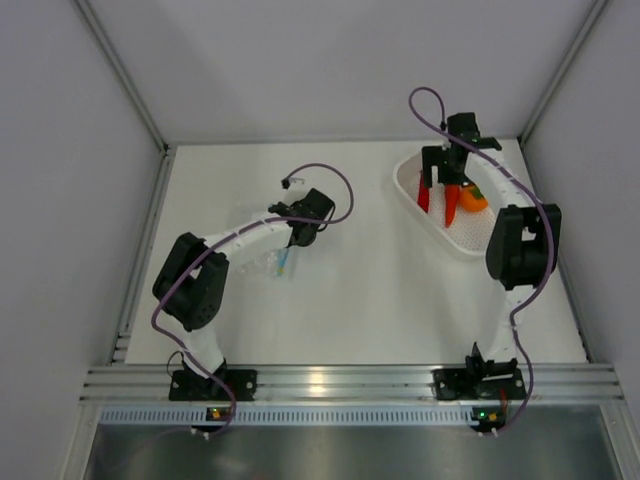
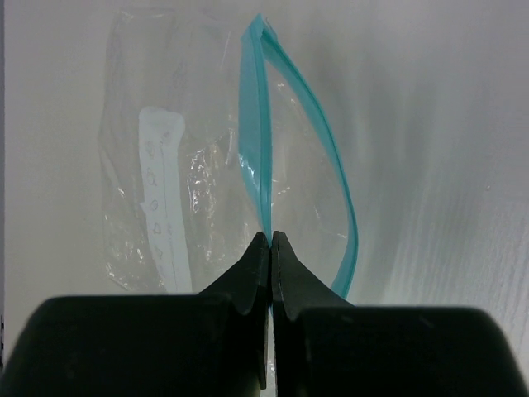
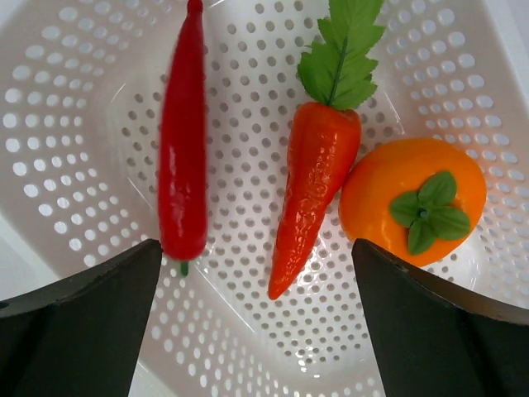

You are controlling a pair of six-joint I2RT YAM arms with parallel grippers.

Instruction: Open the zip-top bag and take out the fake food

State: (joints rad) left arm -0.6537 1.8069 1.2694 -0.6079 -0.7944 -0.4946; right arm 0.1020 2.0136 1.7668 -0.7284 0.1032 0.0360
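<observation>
3 light, rigid toy foods [image 3: 310, 186] lay in white perforated basket [image 3: 74, 124] | right gripper [image 3: 256, 256] spread wide above | left gripper [image 2: 271, 244] clamped stiffer blue strip [image 2: 254, 141] of clear plastic zip-top bag [image 2: 165, 182], judged limp, slippery

A white table [image 1: 360, 290] is enclosed on three sides by plain pale grey walls [image 1: 320, 60], with slim metal posts [image 1: 122, 75] at the back corners. A ribbed aluminium rail [image 1: 400, 382] spans the near edge, catching a soft glare, with a brushed metal sheet [image 1: 350, 450] below.
</observation>
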